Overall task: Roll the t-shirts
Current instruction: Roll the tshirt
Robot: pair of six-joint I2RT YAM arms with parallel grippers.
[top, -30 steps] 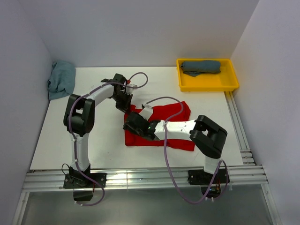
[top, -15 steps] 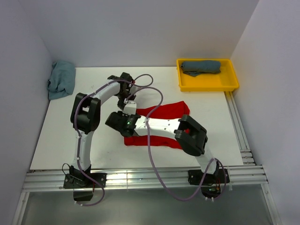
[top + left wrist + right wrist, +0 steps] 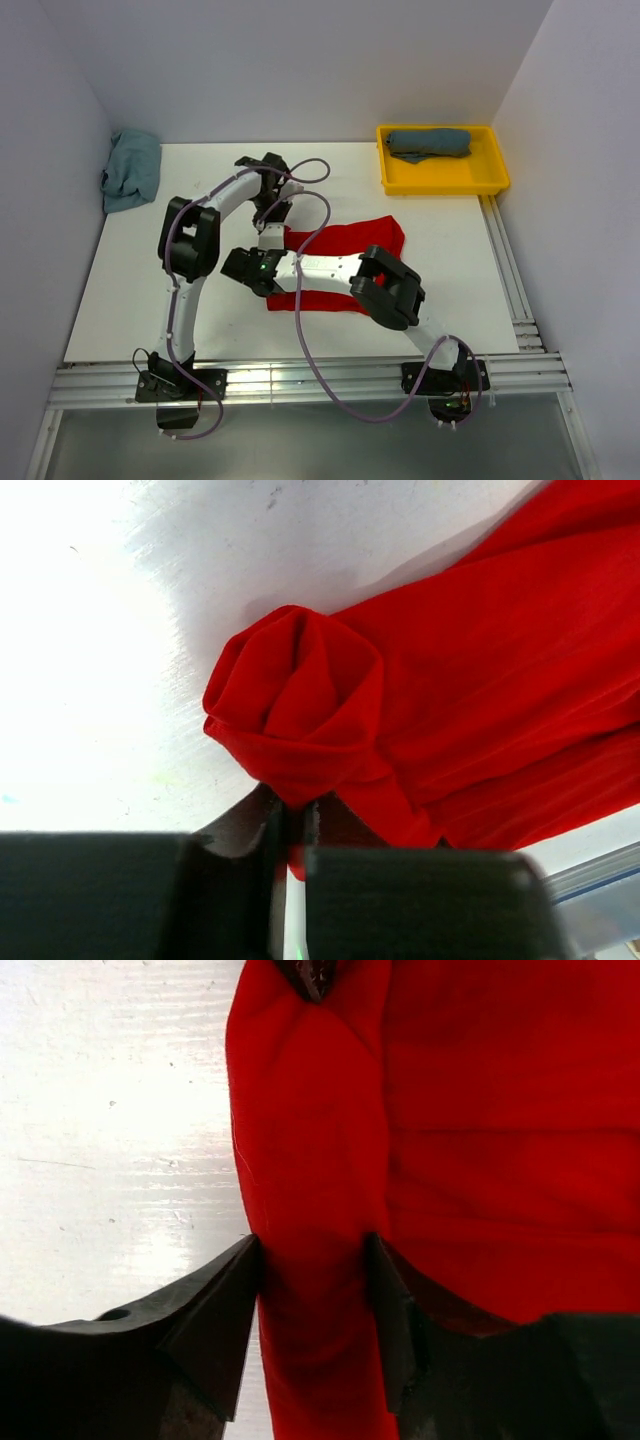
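The left pincer (image 3: 295, 815) is clamping, jaws all but closed, a fold of the red t-shirt (image 3: 480, 660) at the far end of a roll that is just starting to form; the cloth there is curling into a loose spiral right above the fingers. The right pincer (image 3: 312, 1250) is straddling the same roll nearer the robot, its jaws standing partway apart with both tips pressing into the cloth, so it appears to be gripping the bundle (how firmly is not clear).

Beyond the two pincers, most of the red shirt is lying flat on the table (image 3: 130, 280), stretching away to the right of the rolled edge. Only this narrow first turn is looking done, so nearly the whole length is waiting to be wound up.

Farther out, the slate blue-grey t-shirt (image 3: 428, 143) is sitting bundled in the yellow tray (image 3: 495, 182) at the far right corner, seemingly finished. The pale teal t-shirt (image 3: 130, 170) is lying crumpled at the far left edge, well apart from both arms, and is probably awaiting its turn.
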